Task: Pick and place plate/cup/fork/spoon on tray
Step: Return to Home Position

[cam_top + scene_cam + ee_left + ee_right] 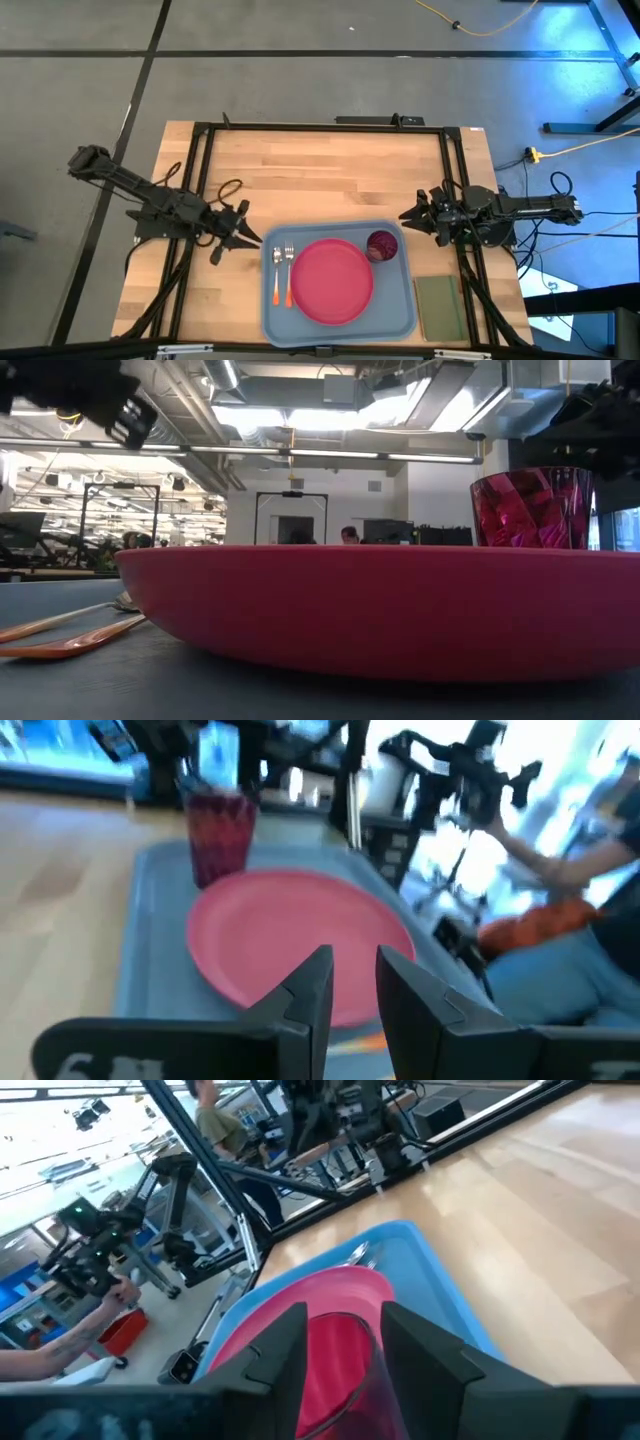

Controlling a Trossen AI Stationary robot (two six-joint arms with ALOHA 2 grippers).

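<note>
The light blue tray (395, 318) lies at the table's near edge. On it rests the pink-red plate (332, 281), which also shows in the left wrist view (290, 935). The dark red cup (382, 245) stands upright at the tray's far right corner and shows at the low view's right (532, 508), behind the plate. The fork and spoon lie side by side (283, 276) on the tray's left part, orange handles toward the near edge; the spoon is left of the fork. My left gripper (247, 237) is open and empty just left of the tray. My right gripper (408, 215) is open and empty, above and beyond the cup (345, 1370).
An olive green pad (438, 306) lies right of the tray. A black frame (320, 128) runs around the table top. Bare wood lies beyond the tray (330, 180). People show in the room behind, in the right wrist view (215, 1120).
</note>
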